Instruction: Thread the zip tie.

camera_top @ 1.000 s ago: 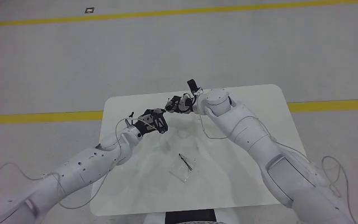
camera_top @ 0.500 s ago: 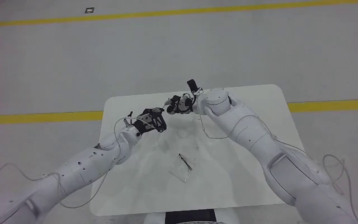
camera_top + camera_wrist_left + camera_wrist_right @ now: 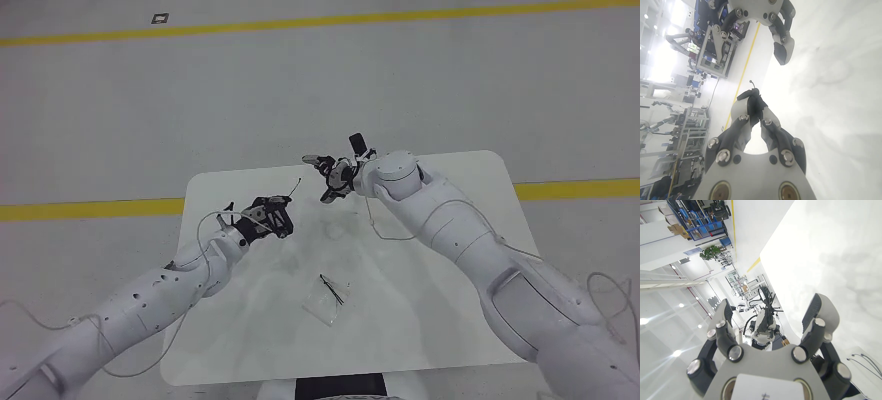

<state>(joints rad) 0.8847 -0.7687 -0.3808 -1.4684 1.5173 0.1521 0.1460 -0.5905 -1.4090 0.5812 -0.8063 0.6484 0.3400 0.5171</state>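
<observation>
The zip tie (image 3: 753,85) is grasped in the clenched left gripper (image 3: 753,95) above the white worktop (image 3: 400,320), toward its far edge, with the thin black tip protruding past the fingertips. The right gripper (image 3: 771,308) is released, its 2 fingers spread wide, facing the tie's tip and apart from it. Spare black ties (image 3: 331,289) are laid on a clear bag (image 3: 322,310) near the worktop's middle.
</observation>
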